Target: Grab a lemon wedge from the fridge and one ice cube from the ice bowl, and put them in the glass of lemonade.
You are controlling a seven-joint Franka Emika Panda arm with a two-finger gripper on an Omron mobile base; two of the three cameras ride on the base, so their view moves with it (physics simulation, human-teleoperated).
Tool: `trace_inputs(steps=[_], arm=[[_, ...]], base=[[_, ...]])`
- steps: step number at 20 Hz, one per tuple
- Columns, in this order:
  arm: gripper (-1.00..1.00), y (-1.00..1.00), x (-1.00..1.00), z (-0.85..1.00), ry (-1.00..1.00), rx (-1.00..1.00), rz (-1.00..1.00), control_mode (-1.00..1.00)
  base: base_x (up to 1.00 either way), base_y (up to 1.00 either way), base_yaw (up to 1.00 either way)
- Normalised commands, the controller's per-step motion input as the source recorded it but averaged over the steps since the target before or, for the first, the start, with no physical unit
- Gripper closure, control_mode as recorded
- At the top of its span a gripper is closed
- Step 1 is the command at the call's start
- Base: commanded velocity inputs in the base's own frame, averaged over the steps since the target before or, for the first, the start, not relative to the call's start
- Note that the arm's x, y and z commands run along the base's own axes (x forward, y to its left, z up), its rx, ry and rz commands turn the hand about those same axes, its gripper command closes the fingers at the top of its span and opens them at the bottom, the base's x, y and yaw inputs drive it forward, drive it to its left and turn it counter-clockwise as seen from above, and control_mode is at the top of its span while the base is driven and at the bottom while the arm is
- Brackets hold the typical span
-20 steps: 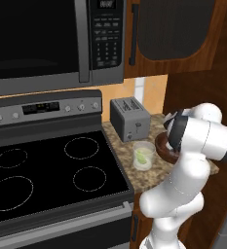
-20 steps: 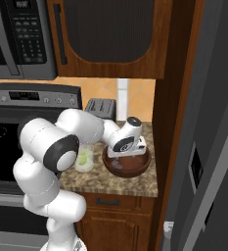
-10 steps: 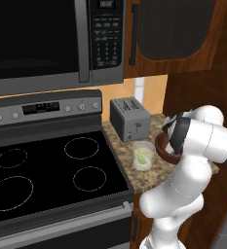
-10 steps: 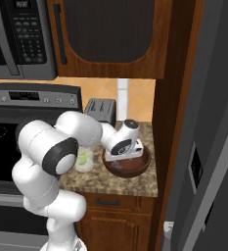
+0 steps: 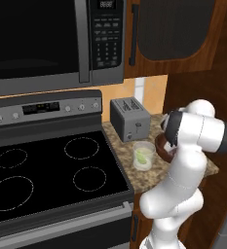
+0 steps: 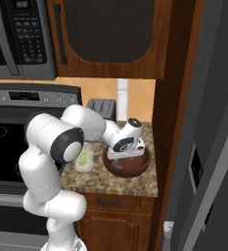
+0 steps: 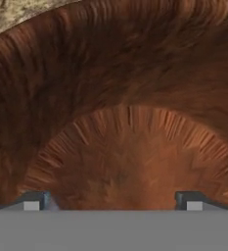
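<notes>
The dark reddish-brown ice bowl (image 6: 130,168) (image 5: 161,145) (image 7: 115,98) sits on the speckled counter beside the fridge (image 6: 213,122). My hand points down into it. The gripper (image 7: 113,201) is open, its two fingertips wide apart just above the bowl's ribbed bottom, with nothing between them. I cannot make out an ice cube. Left of the bowl stands the glass of lemonade (image 5: 143,155) (image 6: 85,159), with a yellow-green lemon wedge (image 5: 142,156) inside it. In the left base view my own forearm hides the hand.
A grey toaster (image 5: 129,118) (image 6: 101,105) stands at the back of the counter (image 6: 135,184). The black stovetop (image 5: 51,170) lies to the left, under a microwave (image 5: 51,39). A tall wood panel (image 6: 176,122) closes the counter on the right, and a cabinet hangs above.
My hand has settled slightly lower into the bowl and the elbow has shifted a little. The jaws stay open. The glass and bowl have not moved.
</notes>
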Motion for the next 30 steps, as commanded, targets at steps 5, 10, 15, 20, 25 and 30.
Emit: trace_inputs(steps=[5, 10, 15, 20, 25, 30], arm=[[-1.00, 0.00, 0.06, -0.61, -0.04, 0.00, 0.02, -1.00], [-1.00, 0.00, -0.06, 0.07, -0.21, 0.00, 0.02, -1.00], [-1.00, 0.00, -0.10, 0.36, -0.09, 0.00, 0.02, -1.00], [-1.00, 0.00, -0.01, 0.76, 0.13, -0.03, 0.03, -1.00], [-1.00, 0.00, -0.21, 0.33, 0.24, -0.04, 0.00, -1.00], [-1.00, 0.00, -0.33, -0.36, 0.17, 0.00, 0.00, -1.00]], base=[[0.00, 0.00, 0.00], [0.00, 0.00, 0.00], [0.00, 0.00, 0.00], [0.00, 0.00, 0.00], [0.00, 0.00, 0.00], [0.00, 0.00, 0.00]])
